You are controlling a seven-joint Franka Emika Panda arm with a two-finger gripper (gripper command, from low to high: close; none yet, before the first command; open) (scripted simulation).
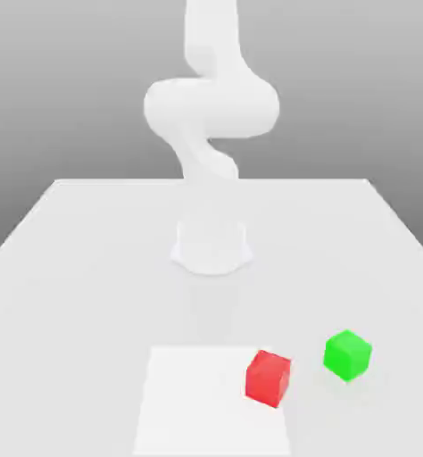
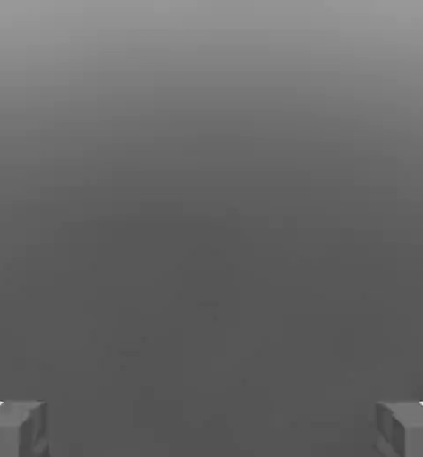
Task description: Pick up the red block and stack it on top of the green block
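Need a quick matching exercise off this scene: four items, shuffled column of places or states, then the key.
Items
1. Red block
2. Green block
3. Pincer
4. Pale rectangle

Places or states
A. Open, with nothing between its fingers
B. Flat on the table, in front of the arm's base
C. At the pale rectangle's edge
D. Off the pale rectangle, toward the exterior view's right

Pairs: 1-C, 2-D, 3-A, 4-B

No text, label, brand, number or sign can be read on anything, from the upper part of the frame down to the lower right, in either view.
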